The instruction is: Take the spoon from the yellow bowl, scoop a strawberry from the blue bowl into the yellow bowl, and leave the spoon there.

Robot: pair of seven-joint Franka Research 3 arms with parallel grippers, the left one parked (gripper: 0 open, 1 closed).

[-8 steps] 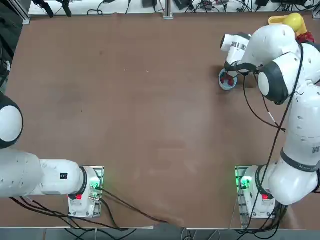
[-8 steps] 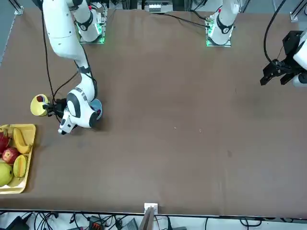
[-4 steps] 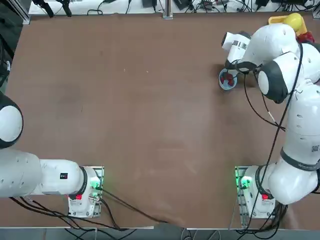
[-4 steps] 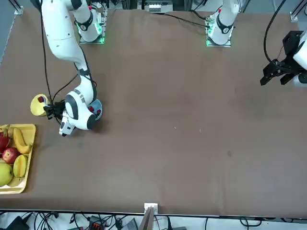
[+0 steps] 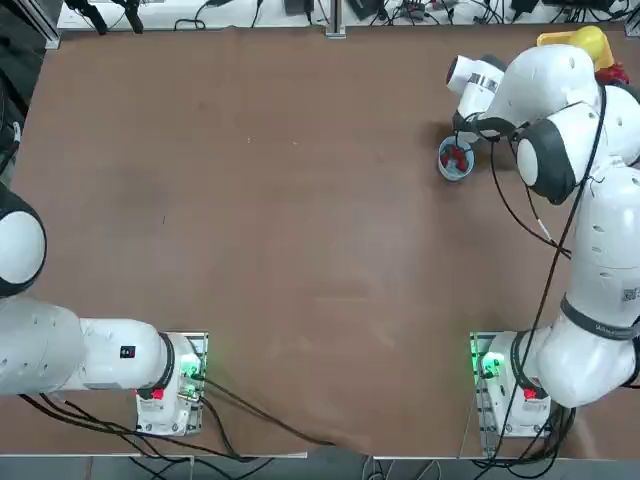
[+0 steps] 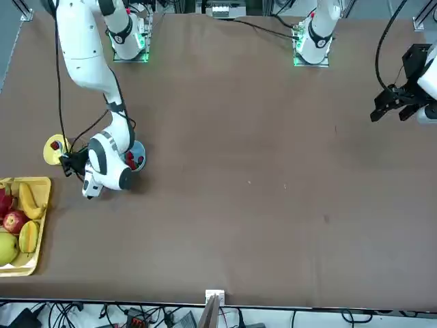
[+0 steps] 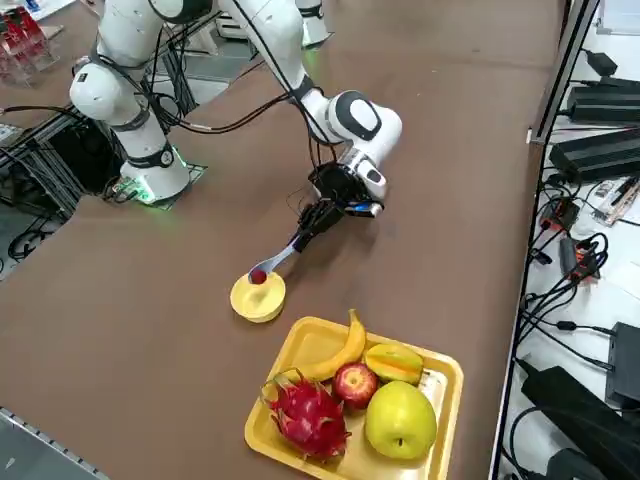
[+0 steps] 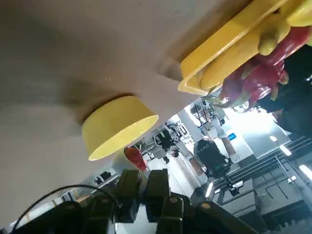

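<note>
My right gripper (image 7: 307,231) hangs low over the table, shut on the handle of the pale spoon (image 7: 279,257). The spoon slants down to the yellow bowl (image 7: 258,299), and a red strawberry (image 7: 258,276) sits at its tip right over the bowl. In the right wrist view the yellow bowl (image 8: 116,125) is just beyond the gripper (image 8: 144,186), with the strawberry (image 8: 134,156) at its rim. From the front, the gripper (image 6: 69,164) is beside the yellow bowl (image 6: 54,149). The blue bowl (image 5: 455,159) holds red strawberries and lies next to the wrist, also as the blue bowl (image 6: 135,158).
A rectangular yellow fruit tray (image 7: 292,349) with a banana, an apple, a dragon fruit and other fruit lies close to the yellow bowl, also seen as the tray (image 6: 39,226). Beyond the table edge on that side lie cables and black boxes (image 7: 594,150).
The right wrist has drifted a little away from the blue bowl toward the tray side, uncovering more of the blue bowl. The spoon's tip stays at the yellow bowl.
</note>
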